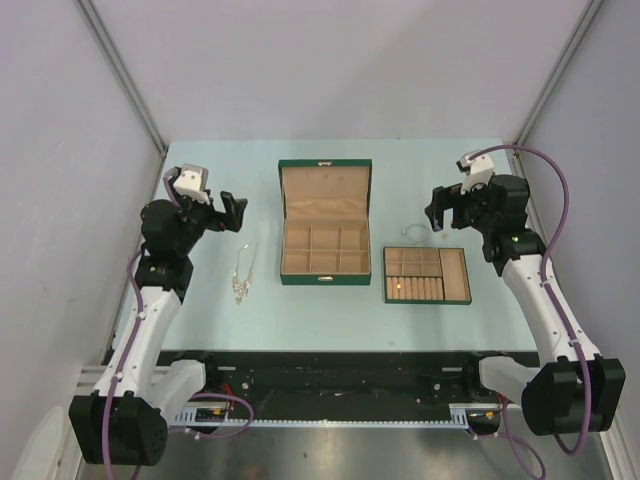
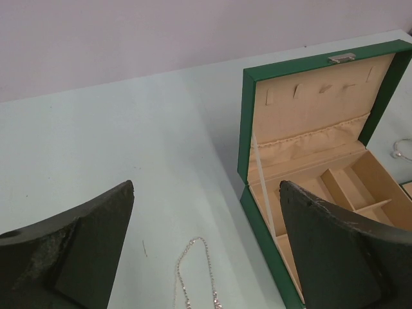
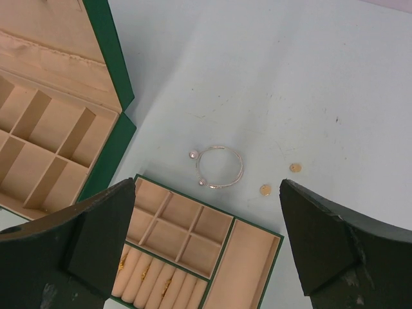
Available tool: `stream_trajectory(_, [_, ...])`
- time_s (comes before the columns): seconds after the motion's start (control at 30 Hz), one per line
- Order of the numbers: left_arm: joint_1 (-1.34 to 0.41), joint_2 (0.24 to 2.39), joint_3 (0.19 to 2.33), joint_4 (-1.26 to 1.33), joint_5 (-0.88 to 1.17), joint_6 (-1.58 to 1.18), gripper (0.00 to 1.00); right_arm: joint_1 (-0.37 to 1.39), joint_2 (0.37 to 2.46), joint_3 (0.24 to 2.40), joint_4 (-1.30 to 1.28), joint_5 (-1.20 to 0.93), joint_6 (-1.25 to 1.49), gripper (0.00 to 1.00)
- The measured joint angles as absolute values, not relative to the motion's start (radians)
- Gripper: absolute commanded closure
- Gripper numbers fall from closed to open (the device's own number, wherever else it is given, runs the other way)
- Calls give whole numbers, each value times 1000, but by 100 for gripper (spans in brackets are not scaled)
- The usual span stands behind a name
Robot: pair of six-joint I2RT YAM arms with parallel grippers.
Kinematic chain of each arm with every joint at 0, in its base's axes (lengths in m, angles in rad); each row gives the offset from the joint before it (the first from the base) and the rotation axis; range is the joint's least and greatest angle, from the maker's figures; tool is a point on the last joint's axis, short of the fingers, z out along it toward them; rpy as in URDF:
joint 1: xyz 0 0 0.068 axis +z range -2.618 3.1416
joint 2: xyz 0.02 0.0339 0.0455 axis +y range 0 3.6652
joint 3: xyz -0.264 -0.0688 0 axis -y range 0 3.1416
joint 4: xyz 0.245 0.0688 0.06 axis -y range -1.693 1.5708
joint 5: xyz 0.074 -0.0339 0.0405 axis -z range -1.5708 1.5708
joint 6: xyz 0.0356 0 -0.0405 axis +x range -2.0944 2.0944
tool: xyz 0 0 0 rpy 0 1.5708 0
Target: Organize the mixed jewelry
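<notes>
Pale blue table (image 1: 330, 320), grey walls (image 1: 330, 70), chain necklace (image 1: 241, 272) lying flat; left pincer (image 1: 236, 212), right pincer (image 1: 438, 212) both wide open, empty

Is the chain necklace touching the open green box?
Apart: the top view shows a strip of bare table between the necklace and the green box.

Top view: high behind the arm bases, looking down on the whole bench (image 1: 200, 320).
Left wrist: close, green box (image 2: 309, 109) ahead of left fingers (image 2: 77, 257).
Right wrist: close, steeper; same box ahead-left of right fingers (image 3: 341, 251).
</notes>
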State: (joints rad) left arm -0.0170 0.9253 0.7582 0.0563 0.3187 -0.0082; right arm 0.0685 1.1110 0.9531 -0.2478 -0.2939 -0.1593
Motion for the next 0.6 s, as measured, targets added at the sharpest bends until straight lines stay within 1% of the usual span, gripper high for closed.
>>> stream_trajectory(0.6, [-17, 933, 758, 36, 297, 17, 0, 75, 1121, 953, -248, -286, -176, 0])
